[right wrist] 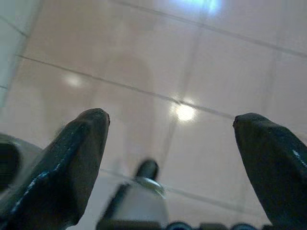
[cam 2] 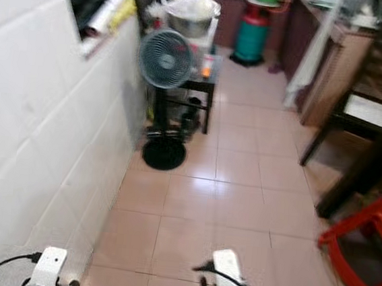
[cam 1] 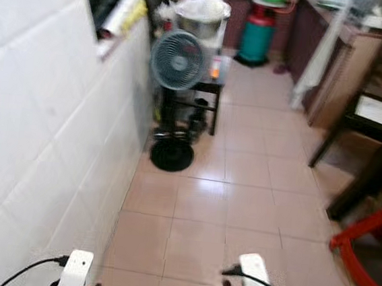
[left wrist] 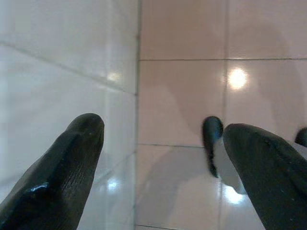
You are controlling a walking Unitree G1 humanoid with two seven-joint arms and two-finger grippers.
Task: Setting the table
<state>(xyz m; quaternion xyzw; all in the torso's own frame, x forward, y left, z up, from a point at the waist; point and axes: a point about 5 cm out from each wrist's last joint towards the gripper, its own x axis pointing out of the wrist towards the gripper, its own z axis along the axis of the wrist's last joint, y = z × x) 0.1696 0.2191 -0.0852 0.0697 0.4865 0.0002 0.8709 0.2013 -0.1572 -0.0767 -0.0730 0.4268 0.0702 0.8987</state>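
Big metal pot (cam 1: 201, 24) on far dark side table (cam 1: 208, 88), holding something white, blurred; small orange bottle (cam 1: 215, 67) beside it. Pedestal fan (cam 1: 177, 60) stands on the floor in front, against white tiled wall (cam 1: 36, 135) at left. Green gas cylinder (cam 1: 257, 36) far down the peach tiled floor (cam 1: 241, 188). Right: dark dining table (cam 1: 379, 161) cut off, dark chair (cam 1: 374, 106), red plastic stool (cam 1: 370, 248) near. No tableware can be made out. Left claw (left wrist: 158, 158) open, empty, over floor by wall. Right claw (right wrist: 168, 143) open, empty.
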